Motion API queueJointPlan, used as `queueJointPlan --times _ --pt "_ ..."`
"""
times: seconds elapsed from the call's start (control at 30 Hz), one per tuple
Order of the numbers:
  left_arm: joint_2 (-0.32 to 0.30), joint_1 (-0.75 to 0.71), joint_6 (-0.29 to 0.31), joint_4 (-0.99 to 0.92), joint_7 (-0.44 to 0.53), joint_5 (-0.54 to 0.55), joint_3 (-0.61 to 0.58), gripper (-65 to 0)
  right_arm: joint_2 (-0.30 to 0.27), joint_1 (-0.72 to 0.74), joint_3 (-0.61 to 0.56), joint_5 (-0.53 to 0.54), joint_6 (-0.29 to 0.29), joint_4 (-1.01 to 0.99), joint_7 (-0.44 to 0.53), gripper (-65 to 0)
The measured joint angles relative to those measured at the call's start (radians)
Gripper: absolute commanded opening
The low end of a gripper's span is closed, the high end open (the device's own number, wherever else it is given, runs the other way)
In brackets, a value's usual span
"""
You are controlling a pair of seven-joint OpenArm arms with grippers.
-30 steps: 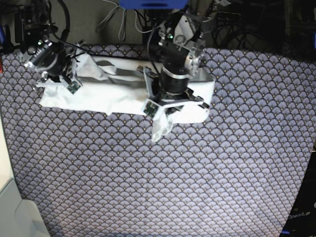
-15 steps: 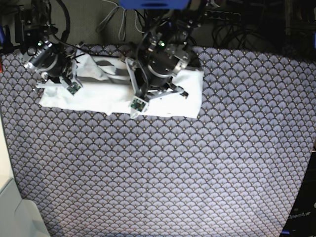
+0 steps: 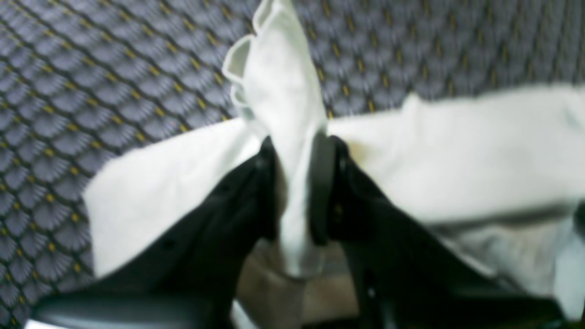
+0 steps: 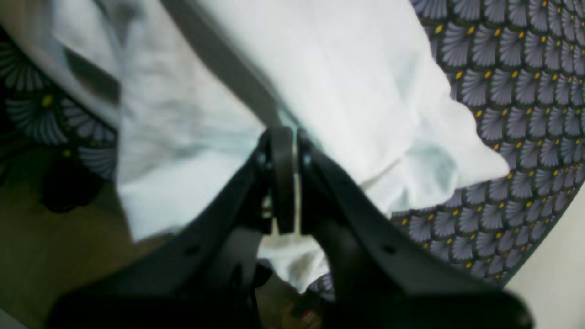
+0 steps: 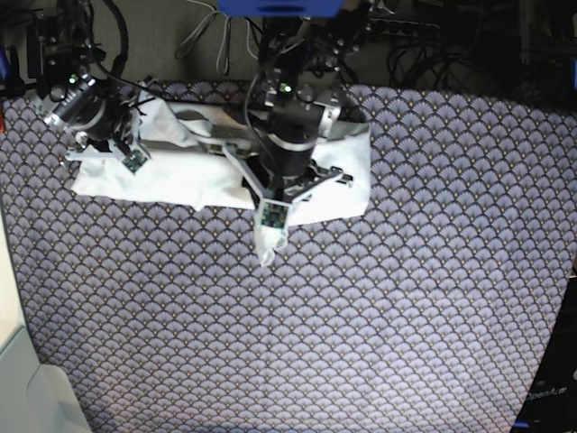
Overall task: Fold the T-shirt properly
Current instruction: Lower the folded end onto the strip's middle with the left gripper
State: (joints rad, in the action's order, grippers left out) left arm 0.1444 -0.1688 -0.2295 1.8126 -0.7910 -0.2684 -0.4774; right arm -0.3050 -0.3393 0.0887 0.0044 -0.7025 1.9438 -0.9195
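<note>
Both jaws pinch T-shirt (image 3: pixel 292 114) folds on tablecloth (image 5: pixel 361 316).

You have the T-shirt (image 5: pixel 180 171), plain white and wrinkled, bunched into a long band near the far edge of the tablecloth (image 5: pixel 361 316), toward its far left corner. One pinched flap (image 3: pixel 283 91) hangs past its near edge.

Base camera: high overhead, looking down on the whole tablecloth (image 5: pixel 361 316), far off; shirt (image 5: pixel 180 176) near 11–12 o'clock. Wrist cameras: close, blurred, facing along their black fingers (image 3: pixel 320 183) toward 12 o'clock. All share shirt and cloth.
</note>
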Motion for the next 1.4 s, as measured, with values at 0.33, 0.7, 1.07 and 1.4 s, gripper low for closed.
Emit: queueJointPlan --times 0.33,0.7,1.07,1.4 --pt "0.000 0.031 -0.007 -0.148 -0.001 0.169 0.000 -64.6 0.000 -0.002 0.000 0.000 0.000 0.000 0.002 -64.9" --pt "-0.019 0.069 -0.016 -0.171 0.003 0.342 -0.003 -47.7 0.000 -0.002 0.000 0.000 0.000 0.000 0.000 -64.9" --pt "-0.044 0.110 -0.006 -0.168 0.011 0.353 -0.152 -45.3 0.000 -0.002 0.000 0.000 0.000 0.000 0.000 -64.9" --pt "-0.045 0.117 -0.005 0.004 0.011 0.356 -0.153 -45.4 0.000 -0.002 0.000 0.000 0.000 0.000 0.000 -64.9"
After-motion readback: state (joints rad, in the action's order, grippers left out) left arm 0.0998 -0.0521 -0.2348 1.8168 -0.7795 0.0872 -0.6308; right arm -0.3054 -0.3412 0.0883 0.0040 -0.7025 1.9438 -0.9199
